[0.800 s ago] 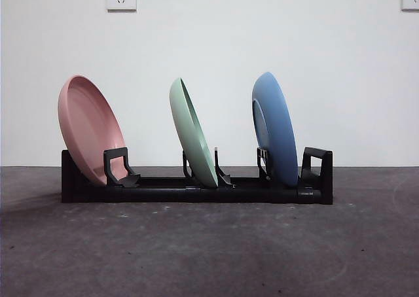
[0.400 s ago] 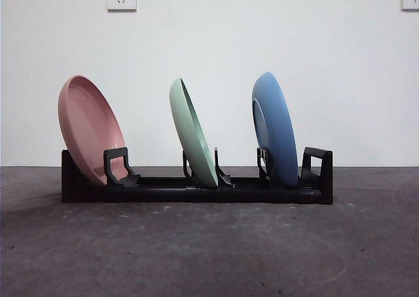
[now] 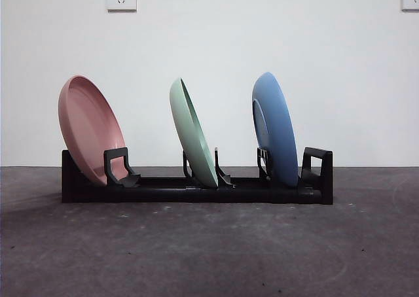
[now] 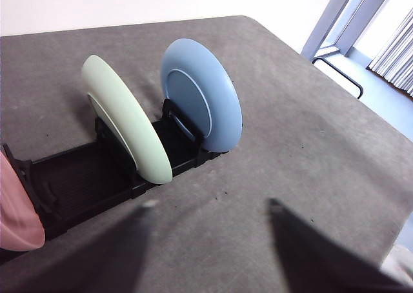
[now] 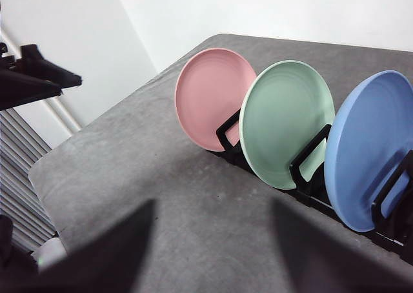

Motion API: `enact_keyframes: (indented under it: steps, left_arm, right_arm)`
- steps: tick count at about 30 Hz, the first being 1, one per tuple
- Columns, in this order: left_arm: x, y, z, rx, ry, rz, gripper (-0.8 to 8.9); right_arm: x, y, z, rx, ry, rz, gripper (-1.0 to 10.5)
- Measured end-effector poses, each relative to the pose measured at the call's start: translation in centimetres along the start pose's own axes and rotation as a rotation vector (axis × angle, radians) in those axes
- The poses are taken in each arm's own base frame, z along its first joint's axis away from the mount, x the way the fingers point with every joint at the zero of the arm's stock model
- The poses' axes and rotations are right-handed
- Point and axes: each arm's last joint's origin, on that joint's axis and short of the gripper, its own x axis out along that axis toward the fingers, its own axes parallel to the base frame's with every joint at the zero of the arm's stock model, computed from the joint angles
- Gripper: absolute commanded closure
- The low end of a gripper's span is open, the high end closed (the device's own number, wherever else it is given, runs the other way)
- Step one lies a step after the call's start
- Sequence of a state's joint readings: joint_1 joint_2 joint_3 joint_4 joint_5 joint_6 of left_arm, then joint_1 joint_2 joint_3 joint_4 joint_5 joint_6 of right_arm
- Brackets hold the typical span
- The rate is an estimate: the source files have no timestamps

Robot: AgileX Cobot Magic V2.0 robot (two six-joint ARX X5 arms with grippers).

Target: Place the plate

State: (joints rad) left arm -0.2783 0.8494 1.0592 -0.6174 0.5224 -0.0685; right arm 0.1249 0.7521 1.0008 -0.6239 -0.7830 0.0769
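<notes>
A: What is carried by the grey, speckled desk (image 3: 209, 244)?

B: A long black plastic plate rack (image 3: 196, 191) is set across the desk, well back from the near edge and parallel to it. Three round plastic plates are stood on edge in its slots. In the front view, a pink plate (image 3: 90, 128) is seen at one end of the rack, a pale green plate (image 3: 192, 132) in the middle slot, and a blue plate (image 3: 275, 128) near the other end. All three are tilted the same way, each leaned against a black upright of the rack, and none is touched by another.

A: Are the plates touched by either gripper?

B: No. The left gripper (image 4: 210, 251) is held above bare desk, apart from the rack; its jaws are seen spread wide with nothing between them. In that wrist view the green plate (image 4: 126, 126) and the blue plate (image 4: 201, 94) are shown from behind, with only a rim of the pink plate (image 4: 18, 209) visible. The right gripper (image 5: 213, 248) is likewise released, jaws parted over bare desk, with the rack (image 5: 310, 177) near a desk edge beyond it. The hollow faces of the pink plate (image 5: 214, 96), green plate (image 5: 285, 120) and blue plate (image 5: 368, 148) are turned toward that camera.

A: Is any arm seen in the front view?

B: None is shown there. A white wall (image 3: 262, 48) with two sockets is seen behind the desk.
</notes>
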Motion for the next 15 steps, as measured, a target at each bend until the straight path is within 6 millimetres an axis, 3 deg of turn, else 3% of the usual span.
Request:
enact_keyframes:
  steps: [15]
  left_arm:
    - [-0.83, -0.47, -0.05, -0.039, -0.021, -0.002, 3.42]
  right_arm:
    - [0.61, -0.48, 0.02, 0.069, 0.02, 0.004, 4.2]
